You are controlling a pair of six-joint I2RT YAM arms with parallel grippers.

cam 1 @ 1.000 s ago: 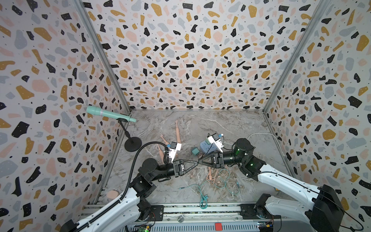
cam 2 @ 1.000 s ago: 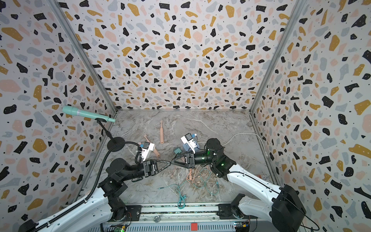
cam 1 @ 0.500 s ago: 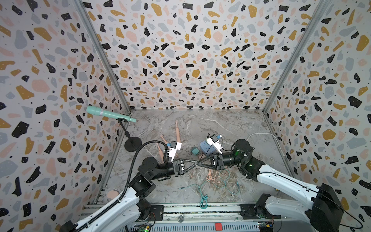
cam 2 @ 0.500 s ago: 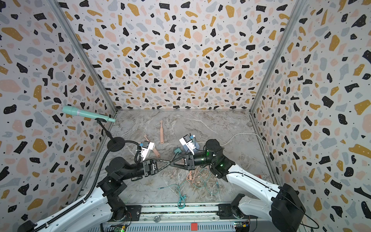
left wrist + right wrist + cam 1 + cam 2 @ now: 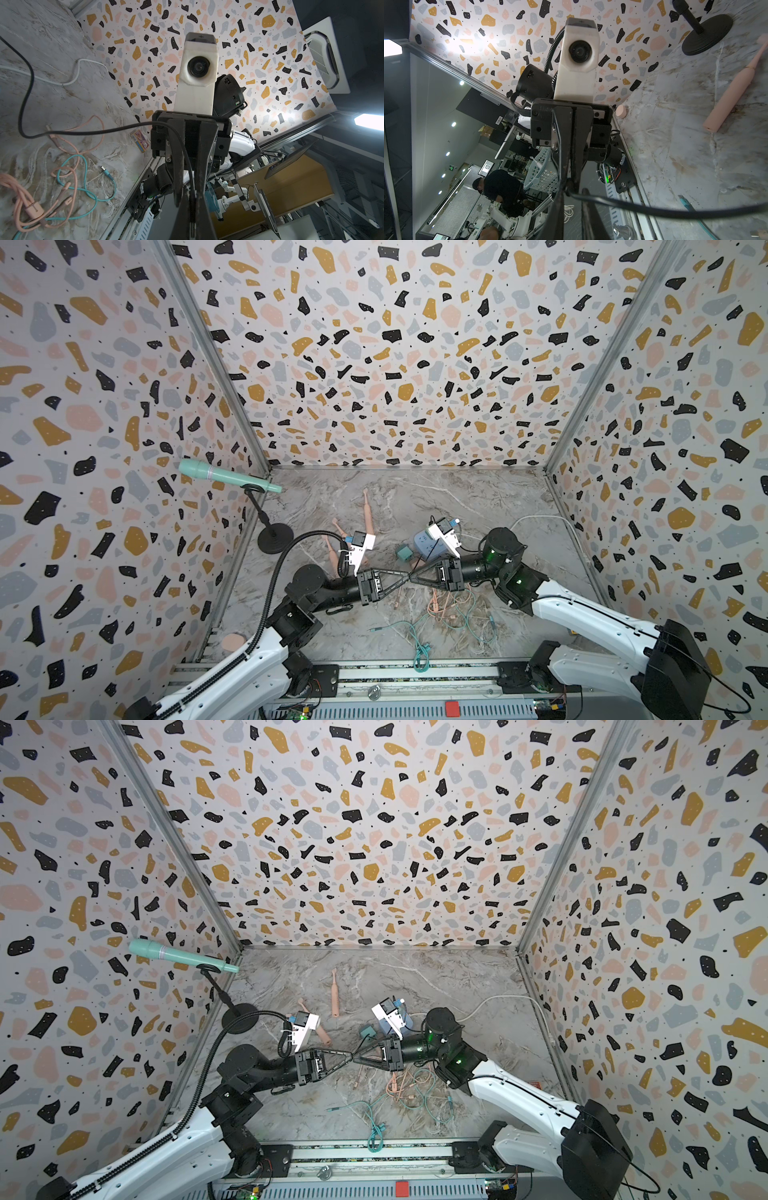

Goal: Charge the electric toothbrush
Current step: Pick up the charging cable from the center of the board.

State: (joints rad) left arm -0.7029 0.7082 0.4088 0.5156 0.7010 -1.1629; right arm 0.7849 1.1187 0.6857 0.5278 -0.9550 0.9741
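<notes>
Right claw (image 5: 415, 573) still meeting left claw (image 5: 405, 575), both pinching black cable (image 5: 83, 133), plug end hidden

A grey marbled floor (image 5: 478, 497), smooth and faintly sheened, is seen in both top views. The walls (image 5: 395, 344) are covered in a matt terrazzo print, joined by brushed metal corner strips (image 5: 216, 360). The pink toothbrush (image 5: 735, 89) is finished in matt, smooth plastic. Both arms are clad in glossy white plastic shells (image 5: 582, 610) with matt black joints. The black cable (image 5: 29, 87) looks finely braided; the pink cable (image 5: 25, 199) looks rubbery and smooth.
</notes>
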